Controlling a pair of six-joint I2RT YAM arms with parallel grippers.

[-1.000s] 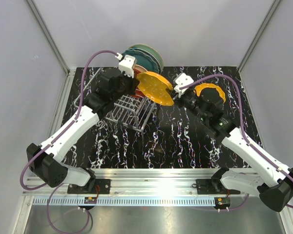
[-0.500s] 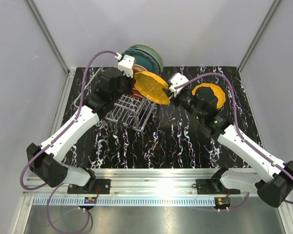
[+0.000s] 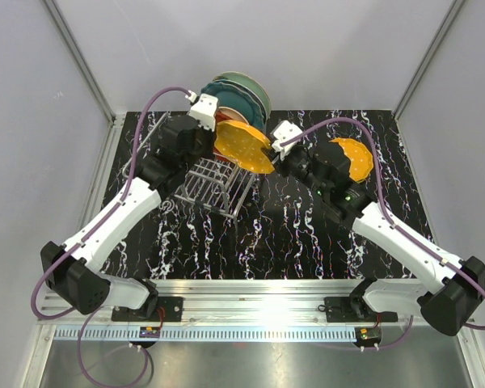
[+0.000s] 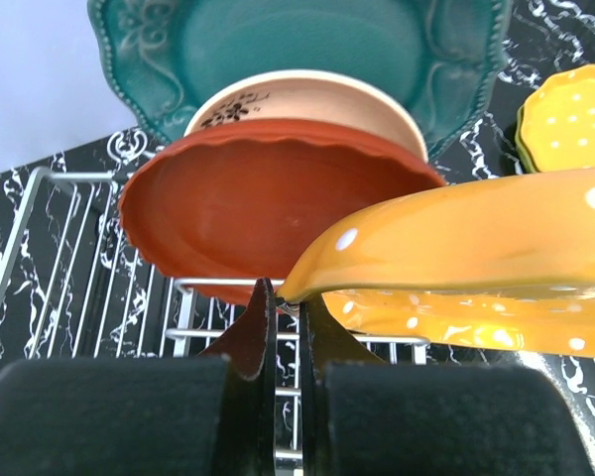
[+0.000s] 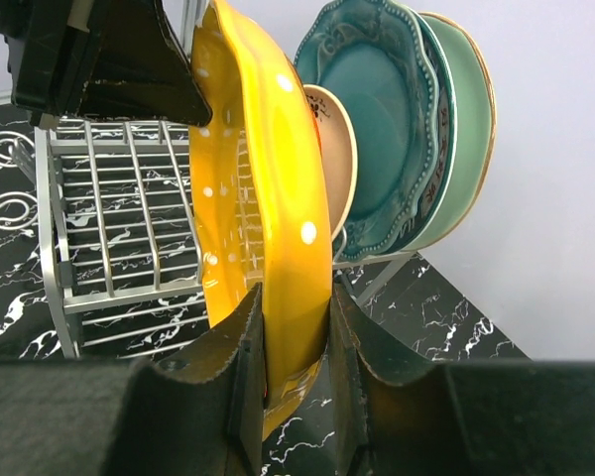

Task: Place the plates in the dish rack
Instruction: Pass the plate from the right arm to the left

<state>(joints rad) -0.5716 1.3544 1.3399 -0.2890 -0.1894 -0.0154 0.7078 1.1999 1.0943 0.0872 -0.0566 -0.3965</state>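
A dotted orange-yellow plate [image 3: 241, 147] hangs on edge over the dish rack [image 3: 218, 184], held from both sides. My left gripper [image 3: 217, 134] is shut on its left rim; in the left wrist view its tips [image 4: 284, 300] pinch the plate's edge [image 4: 476, 248]. My right gripper [image 3: 275, 152] is shut on the right rim, jaws either side of the plate [image 5: 268, 198]. Behind it stand the red-orange plate [image 4: 268, 208], the cream-centred plate [image 4: 307, 99], the dark teal plate [image 4: 307, 40] and the mint green plate [image 5: 466, 109].
A second dotted orange-yellow plate [image 3: 352, 158] lies flat on the black marbled table to the right, on a lime green one [image 4: 521, 134]. The rack's wire bars [image 5: 129, 218] run left of the held plate. Grey walls stand close behind the rack.
Both grippers have carried the dotted plate left, closer to the standing plates. The right arm has moved off the plate lying on the table.
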